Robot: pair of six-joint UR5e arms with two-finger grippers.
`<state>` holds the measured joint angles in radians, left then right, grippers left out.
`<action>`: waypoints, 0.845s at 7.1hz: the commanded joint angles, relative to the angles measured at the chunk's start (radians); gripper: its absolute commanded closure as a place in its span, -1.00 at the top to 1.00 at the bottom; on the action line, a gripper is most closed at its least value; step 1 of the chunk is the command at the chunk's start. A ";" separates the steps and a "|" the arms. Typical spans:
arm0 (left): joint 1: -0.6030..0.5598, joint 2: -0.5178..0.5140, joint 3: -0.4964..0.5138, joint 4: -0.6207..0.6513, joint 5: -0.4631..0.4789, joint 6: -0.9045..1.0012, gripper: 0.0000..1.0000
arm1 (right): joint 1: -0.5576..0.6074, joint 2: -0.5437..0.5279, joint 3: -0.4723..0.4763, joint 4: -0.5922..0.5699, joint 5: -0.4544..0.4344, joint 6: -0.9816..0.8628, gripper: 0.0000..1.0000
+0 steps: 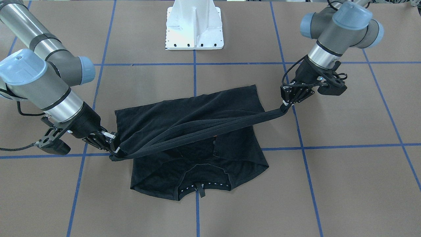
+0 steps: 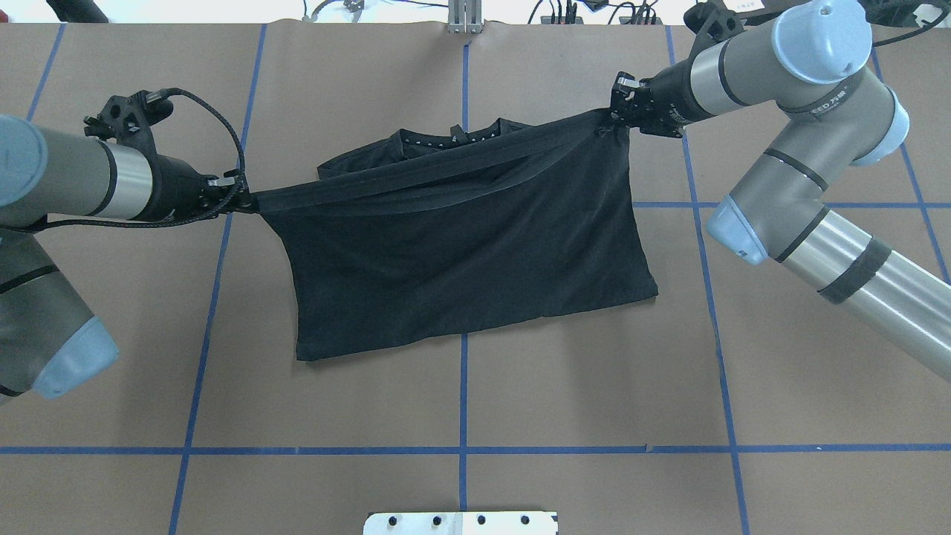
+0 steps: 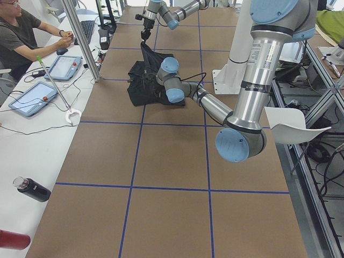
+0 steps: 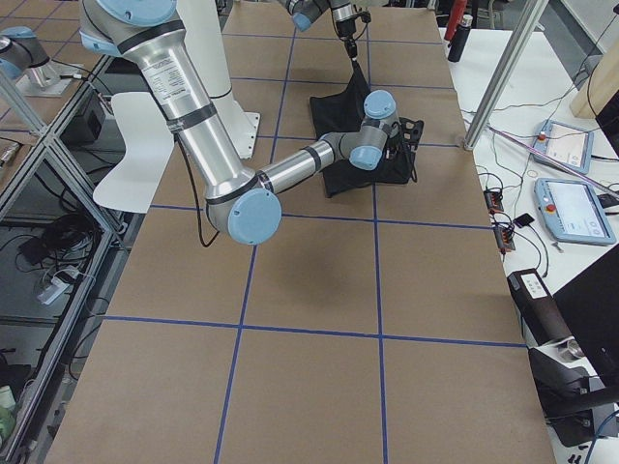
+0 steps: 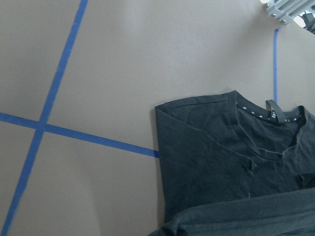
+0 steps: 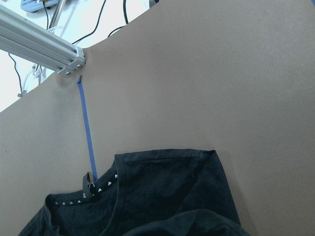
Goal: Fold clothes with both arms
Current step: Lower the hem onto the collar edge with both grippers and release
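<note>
A black T-shirt (image 2: 461, 253) is stretched between two robot arms above a brown table (image 2: 334, 409) marked with blue tape lines. The left gripper (image 2: 244, 200) is clenched on one end of the bunched hem (image 1: 204, 126), and the right gripper (image 2: 615, 113) is clenched on the other end. The hem is pulled taut and raised. The collar (image 1: 202, 187) end lies flat on the table, on the side away from the robot.

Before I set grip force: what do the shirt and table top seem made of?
Shirt: soft matte black knit, likely cotton; it drapes and creases. Table top: matte brown sheet, perhaps paper or card; its far edge looks thin and wavy.
</note>
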<state>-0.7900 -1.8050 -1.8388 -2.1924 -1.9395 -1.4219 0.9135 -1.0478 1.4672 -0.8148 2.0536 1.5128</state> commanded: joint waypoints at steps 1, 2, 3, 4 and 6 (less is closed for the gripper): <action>0.003 -0.043 0.062 -0.003 0.013 -0.003 -1.00 | -0.001 0.047 -0.056 -0.001 -0.033 0.000 -1.00; 0.002 -0.071 0.093 -0.003 0.022 -0.003 -1.00 | -0.001 0.060 -0.077 -0.001 -0.039 0.000 -1.00; 0.000 -0.077 0.096 -0.003 0.037 -0.002 -1.00 | -0.001 0.074 -0.096 -0.001 -0.050 0.000 -1.00; -0.008 -0.094 0.114 -0.001 0.039 0.000 -1.00 | -0.002 0.081 -0.105 0.000 -0.052 0.000 -1.00; -0.012 -0.121 0.154 -0.003 0.059 0.000 -1.00 | -0.007 0.094 -0.129 -0.001 -0.072 -0.003 -1.00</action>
<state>-0.7993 -1.9076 -1.7105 -2.1941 -1.8958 -1.4216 0.9098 -0.9646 1.3562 -0.8157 1.9925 1.5104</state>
